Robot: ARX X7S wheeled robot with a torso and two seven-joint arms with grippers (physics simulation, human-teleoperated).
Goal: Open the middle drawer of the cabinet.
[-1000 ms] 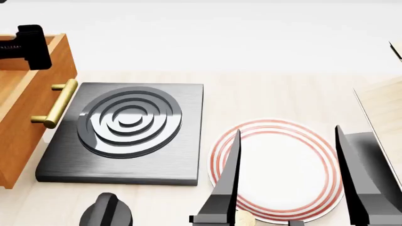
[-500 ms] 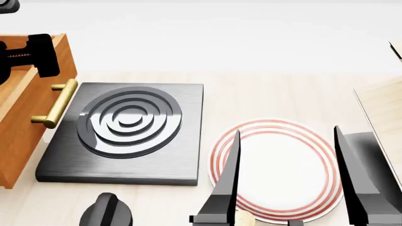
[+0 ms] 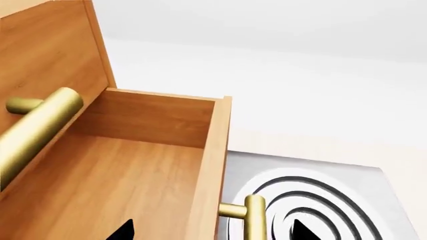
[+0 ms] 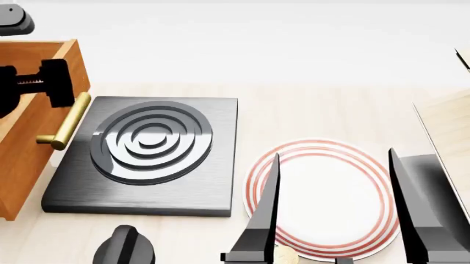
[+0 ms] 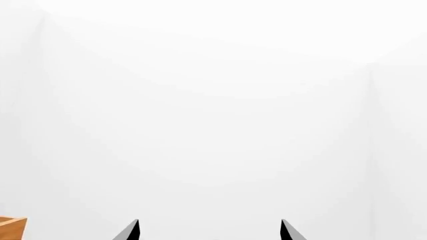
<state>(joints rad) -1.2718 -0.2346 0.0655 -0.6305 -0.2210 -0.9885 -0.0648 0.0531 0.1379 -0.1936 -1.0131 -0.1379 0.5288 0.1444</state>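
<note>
In the left wrist view the middle drawer stands pulled out of the cabinet, its bare wooden inside showing. Its brass handle is on the front. My left gripper is open, one fingertip over the drawer's inside and the other beyond the handle. In the head view the left gripper hangs over the drawer's front edge, just above the handle. My right gripper is open and empty above the striped plate; the right wrist view shows its gripper against blank white.
A black stove plate with ring burner lies right of the drawer. A white plate with red rings is in front of me. A pale wooden rack stands at the right edge. A black knob is near the bottom. The upper drawer's handle shows.
My left gripper has moved down and to the right, from above the drawer's top edge to just over its brass handle. The drawer and the right arm have not moved.
</note>
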